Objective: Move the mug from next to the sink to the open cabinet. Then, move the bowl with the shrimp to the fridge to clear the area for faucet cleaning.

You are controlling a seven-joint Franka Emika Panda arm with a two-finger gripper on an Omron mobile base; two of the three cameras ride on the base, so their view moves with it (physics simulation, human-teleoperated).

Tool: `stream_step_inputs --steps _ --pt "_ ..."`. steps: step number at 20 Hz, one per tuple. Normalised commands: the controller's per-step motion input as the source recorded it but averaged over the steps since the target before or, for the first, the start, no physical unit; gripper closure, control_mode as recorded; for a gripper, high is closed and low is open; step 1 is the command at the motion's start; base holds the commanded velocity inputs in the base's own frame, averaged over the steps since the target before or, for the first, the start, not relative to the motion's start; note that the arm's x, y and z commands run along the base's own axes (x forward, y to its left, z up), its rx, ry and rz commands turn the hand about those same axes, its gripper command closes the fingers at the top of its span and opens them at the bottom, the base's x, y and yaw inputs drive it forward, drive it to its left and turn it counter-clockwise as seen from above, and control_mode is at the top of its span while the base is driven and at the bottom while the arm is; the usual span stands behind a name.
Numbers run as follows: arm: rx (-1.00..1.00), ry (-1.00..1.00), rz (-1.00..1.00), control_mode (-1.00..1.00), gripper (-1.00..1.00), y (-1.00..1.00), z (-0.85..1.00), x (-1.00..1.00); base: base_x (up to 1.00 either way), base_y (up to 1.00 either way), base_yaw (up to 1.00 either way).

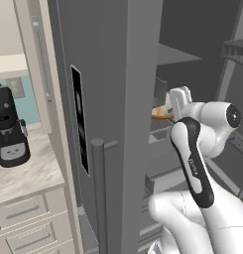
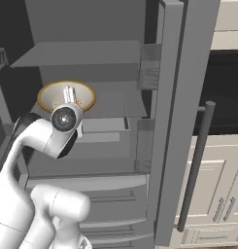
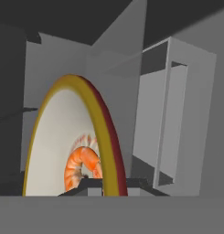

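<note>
A: One gripper (image 3: 93,185), jaws pinched narrow on the bowl (image 3: 54,137) rim w/ shrimp (image 3: 81,167) inside. Lower center of the hand view.

B: How to finish well?

A: Keep bowl level so shrimp doesn't slide, lower till its base sits flat on a fridge (image 2: 169,121) shelf, then let go and back straight out.

B: Bowl vs gripper?

A: Touching, just past the fingertips. Right base view: bowl at upper left, above the wrist, inside the fridge btw. shelves.

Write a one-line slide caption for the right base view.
Robot arm's shut claw holds the bowl with the shrimp inside the open fridge.
</note>
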Motion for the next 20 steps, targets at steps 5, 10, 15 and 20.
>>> stream_step_inputs --steps 5,10,15,20 --pt "-0.01 0.16 0.0 -1.0 1.0 -0.08 -0.04 0.82 0.0 0.0 0.0" --pt "-0.03 0.1 0.0 -1.0 1.0 0.08 -0.05 0.15 0.0 0.0 0.0" --pt "-0.08 0.1 0.0 -1.0 1.0 0.01 -0.41 0.36 0.0 0.0 0.0" --pt "-0.08 0.02 0.0 -1.0 1.0 0.0 -0.32 0.49 0.0 0.0 0.0"
